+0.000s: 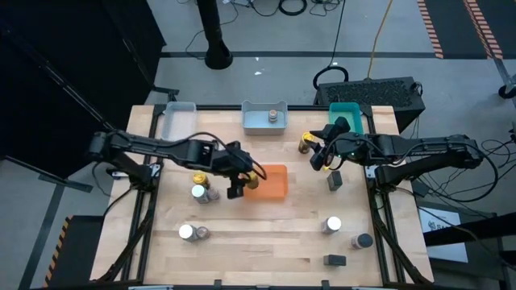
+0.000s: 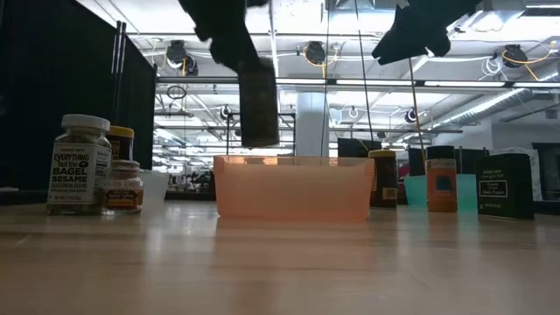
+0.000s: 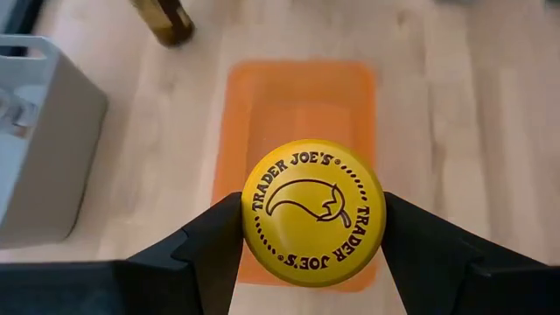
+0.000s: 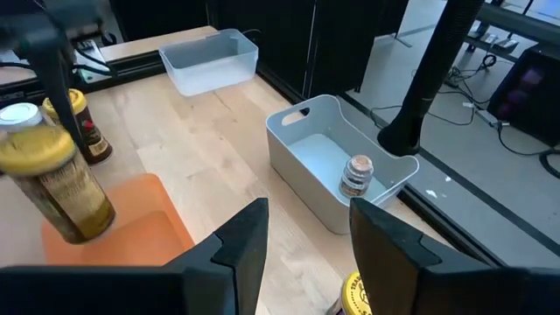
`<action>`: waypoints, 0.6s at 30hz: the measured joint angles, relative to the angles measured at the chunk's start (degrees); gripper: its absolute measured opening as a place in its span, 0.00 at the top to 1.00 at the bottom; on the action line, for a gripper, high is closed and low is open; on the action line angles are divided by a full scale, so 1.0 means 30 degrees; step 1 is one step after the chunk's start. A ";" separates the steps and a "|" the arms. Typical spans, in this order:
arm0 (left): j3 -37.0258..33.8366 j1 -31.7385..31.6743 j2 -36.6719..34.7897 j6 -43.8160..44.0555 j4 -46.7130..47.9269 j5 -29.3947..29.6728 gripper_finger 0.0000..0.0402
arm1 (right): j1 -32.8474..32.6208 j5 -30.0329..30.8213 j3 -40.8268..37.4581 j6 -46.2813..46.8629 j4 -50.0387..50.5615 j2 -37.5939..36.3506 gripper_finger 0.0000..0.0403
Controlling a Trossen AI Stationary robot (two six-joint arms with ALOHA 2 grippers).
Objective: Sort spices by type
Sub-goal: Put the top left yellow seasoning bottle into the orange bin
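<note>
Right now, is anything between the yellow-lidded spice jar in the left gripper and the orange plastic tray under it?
Nothing visible. The left gripper holds the yellow-lidded spice jar above the orange plastic tray, whose visible floor is bare.

Left end effector [image 1: 251,179] raised mid-table, fingers clamped (load held), right end effector [image 1: 316,151] hovering far side, fingers apart

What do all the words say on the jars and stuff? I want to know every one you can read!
"TRADER JOE'S", twice around a chili drawing: yellow lid of the jar held in the left gripper.
"EVERYTHING but the BAGEL SESAME": white-lidded jar in the low view.
Too small or blurred: the small jar beside it, the orange-labelled jar, the dark box.
</note>
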State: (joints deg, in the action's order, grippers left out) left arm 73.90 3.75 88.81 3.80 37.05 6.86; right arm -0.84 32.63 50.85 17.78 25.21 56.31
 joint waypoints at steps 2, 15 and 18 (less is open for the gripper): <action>0.0090 -0.0147 0.0530 -0.0409 0.0129 -0.0032 0.41 | 0.0000 0.0006 0.0000 -0.0015 0.0009 0.0000 0.64; 0.0150 -0.2017 0.1466 -0.0484 0.0905 0.0747 0.41 | 0.0000 0.0011 0.0000 -0.0211 0.0009 0.0000 0.64; 0.0150 -0.2092 0.1408 -0.0499 0.0777 0.0691 0.41 | 0.0000 0.0011 0.0000 -0.0211 0.0009 0.0000 0.64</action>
State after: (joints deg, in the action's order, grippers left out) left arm 74.35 -2.52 93.03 2.30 39.38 8.93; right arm -0.84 32.66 50.85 17.15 25.23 56.31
